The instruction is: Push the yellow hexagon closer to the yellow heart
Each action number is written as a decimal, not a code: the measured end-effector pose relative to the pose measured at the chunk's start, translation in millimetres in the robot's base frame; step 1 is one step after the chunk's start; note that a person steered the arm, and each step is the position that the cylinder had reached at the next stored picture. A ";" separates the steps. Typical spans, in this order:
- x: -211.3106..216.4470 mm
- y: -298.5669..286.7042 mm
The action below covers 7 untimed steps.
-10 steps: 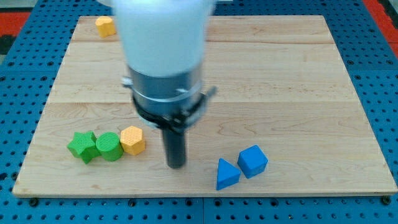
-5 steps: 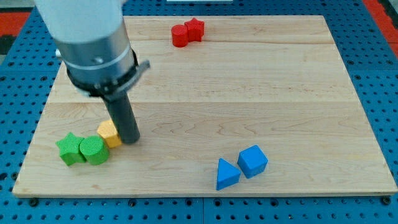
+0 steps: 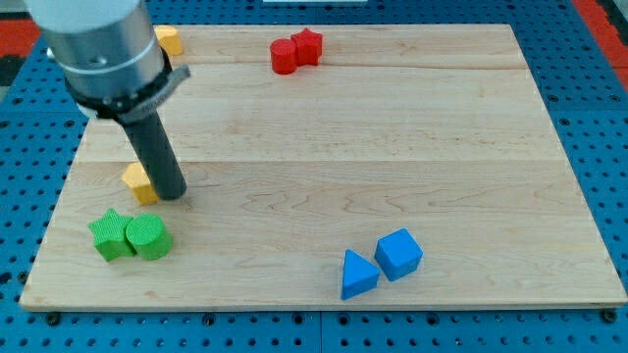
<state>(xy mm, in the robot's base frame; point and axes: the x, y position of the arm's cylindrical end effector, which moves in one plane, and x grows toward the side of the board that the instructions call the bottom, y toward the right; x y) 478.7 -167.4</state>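
Note:
The yellow hexagon lies at the board's left side, partly hidden behind my rod. My tip rests on the board just right of it, touching or nearly touching it. The yellow heart sits at the board's top left corner, partly hidden by the arm's body. The hexagon is well below the heart.
A green star and a green cylinder sit together below the hexagon. A red cylinder and red star are at the top middle. A blue triangular block and blue cube are at the bottom right.
My tip moved left and then up the view, pushing the yellow hexagon up-left, away from the green blocks and toward the heart. The green pair shifted slightly left.

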 end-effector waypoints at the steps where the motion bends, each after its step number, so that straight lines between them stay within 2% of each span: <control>1: 4.5 -4.4; 2: 35.3 -6.1; 3: 28.1 -26.0; 6: -99.2 -50.8; 7: -60.1 -66.7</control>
<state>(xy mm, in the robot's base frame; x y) 418.6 -234.1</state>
